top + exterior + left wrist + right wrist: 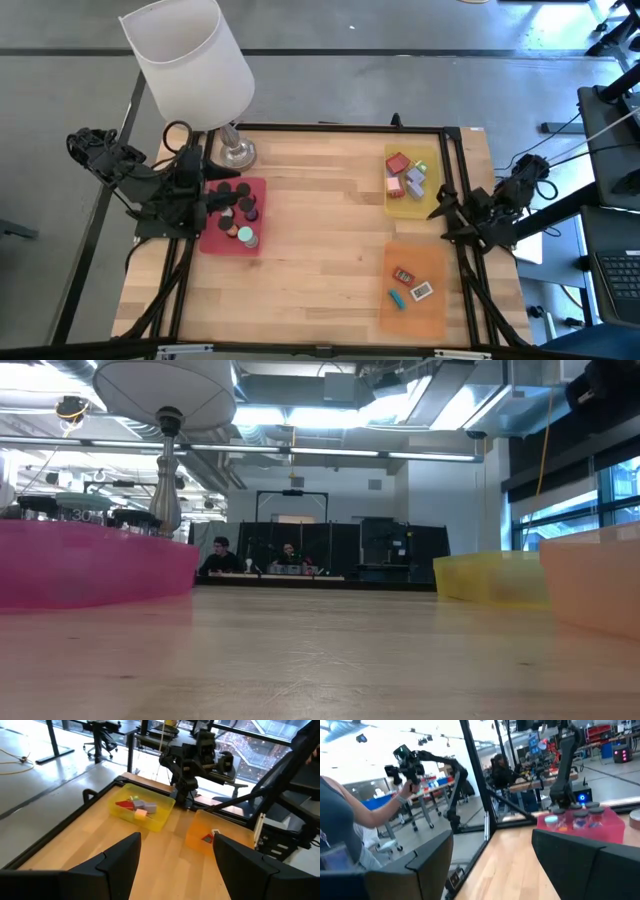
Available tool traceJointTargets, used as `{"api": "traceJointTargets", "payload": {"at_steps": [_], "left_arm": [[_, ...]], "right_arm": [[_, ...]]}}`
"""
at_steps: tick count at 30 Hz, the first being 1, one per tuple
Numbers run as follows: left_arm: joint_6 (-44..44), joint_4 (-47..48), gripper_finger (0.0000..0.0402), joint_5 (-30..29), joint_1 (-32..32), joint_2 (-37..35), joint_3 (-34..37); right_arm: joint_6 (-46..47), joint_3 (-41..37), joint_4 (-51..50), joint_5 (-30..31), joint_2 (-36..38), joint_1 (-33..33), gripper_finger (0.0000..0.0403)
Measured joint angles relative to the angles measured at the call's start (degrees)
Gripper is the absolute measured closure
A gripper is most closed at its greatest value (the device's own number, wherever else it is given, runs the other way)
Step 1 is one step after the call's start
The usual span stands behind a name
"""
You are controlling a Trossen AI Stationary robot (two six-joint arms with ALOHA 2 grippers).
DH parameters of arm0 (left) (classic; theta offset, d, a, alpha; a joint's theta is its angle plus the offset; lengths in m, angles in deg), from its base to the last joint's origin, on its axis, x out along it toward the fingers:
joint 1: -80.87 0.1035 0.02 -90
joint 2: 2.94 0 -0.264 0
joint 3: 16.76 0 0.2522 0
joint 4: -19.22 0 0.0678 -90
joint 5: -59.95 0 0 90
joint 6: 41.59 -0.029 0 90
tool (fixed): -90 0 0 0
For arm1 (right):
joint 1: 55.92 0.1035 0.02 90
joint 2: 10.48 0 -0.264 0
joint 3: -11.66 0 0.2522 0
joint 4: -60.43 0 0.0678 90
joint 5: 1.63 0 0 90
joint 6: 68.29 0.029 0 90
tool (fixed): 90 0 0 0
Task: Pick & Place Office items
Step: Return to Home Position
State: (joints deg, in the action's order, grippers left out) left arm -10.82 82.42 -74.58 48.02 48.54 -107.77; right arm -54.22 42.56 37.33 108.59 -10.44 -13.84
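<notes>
Office items point(408, 178) lie in three bins, clear of both grippers. The left gripper point(177, 840) has its jaws spread wide with nothing between them, and the right gripper point(492, 840) likewise shows parted, bare jaws. In the high view the left gripper sits at the left middle of the frame, against the left edge of the red bin point(215, 243), which holds black and teal round pieces point(235, 215). The right gripper is at the right middle, at the edge of the table point(320, 250). Just beside it, the yellow bin point(427, 206) at upper right holds small blocks, and the orange bin point(410, 320) at lower right holds flat rectangles point(408, 285). A lamp point(190, 60) stands at upper left, its base near the red bin.
</notes>
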Motion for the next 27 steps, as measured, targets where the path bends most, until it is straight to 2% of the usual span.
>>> {"api": "traceJointTargets", "payload": {"at_steps": [7,18,27], "left_arm": [[1.32,0.12,0.0155,-2.90,0.01,0.69,0.00],[4.32,0.12,0.0155,-4.23,0.01,4.47,0.00],[10.53,-0.46,0.0155,-3.62,0.01,9.65,0.00]], "right_arm": [[0.06,-5.77,7.94,-0.08,0.00,-0.02,0.0128],[0.48,-15.60,23.12,1.41,0.00,-0.02,0.0128],[2.43,-16.25,22.25,6.39,0.00,-0.04,0.0128]]}}
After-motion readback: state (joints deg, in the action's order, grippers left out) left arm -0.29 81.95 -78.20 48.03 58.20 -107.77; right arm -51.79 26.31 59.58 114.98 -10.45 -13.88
